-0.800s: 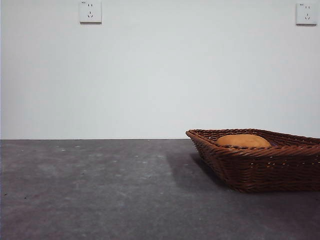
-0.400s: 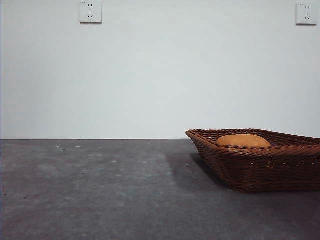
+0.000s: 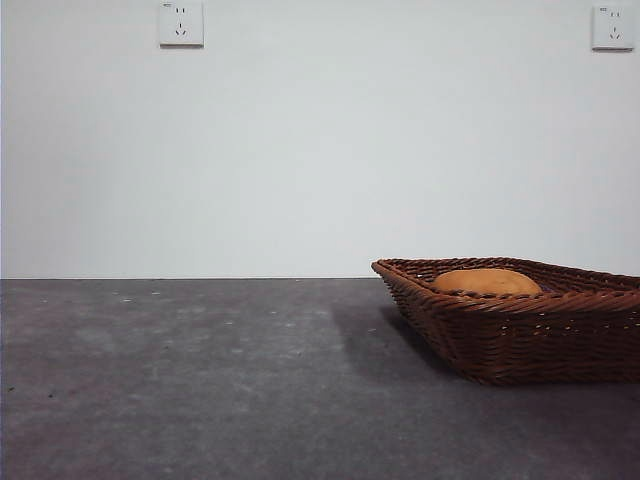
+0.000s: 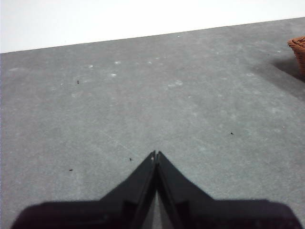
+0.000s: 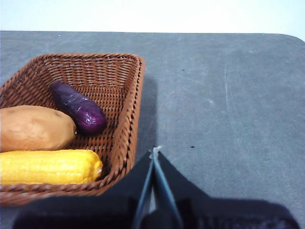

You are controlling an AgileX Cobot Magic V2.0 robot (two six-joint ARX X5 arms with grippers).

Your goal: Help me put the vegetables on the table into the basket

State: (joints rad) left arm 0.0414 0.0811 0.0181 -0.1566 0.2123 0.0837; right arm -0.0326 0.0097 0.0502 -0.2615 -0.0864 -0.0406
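Note:
The woven brown basket (image 5: 128, 109) stands on the dark grey table (image 3: 200, 380); in the front view the basket (image 3: 520, 335) is at the right. In the right wrist view it holds the yellow corn cob (image 5: 47, 167), the orange-brown potato (image 5: 33, 128) and the purple eggplant (image 5: 78, 107). In the front view only the potato's top (image 3: 487, 281) shows over the rim. My right gripper (image 5: 155, 151) is shut and empty, beside the basket's outer wall. My left gripper (image 4: 156, 155) is shut and empty over bare table, with a corner of the basket (image 4: 299, 50) far off.
A white wall stands behind the table with two sockets, one (image 3: 181, 23) at the left and one (image 3: 612, 27) at the right. The table's rounded corner (image 5: 298, 40) shows in the right wrist view. No arm shows in the front view.

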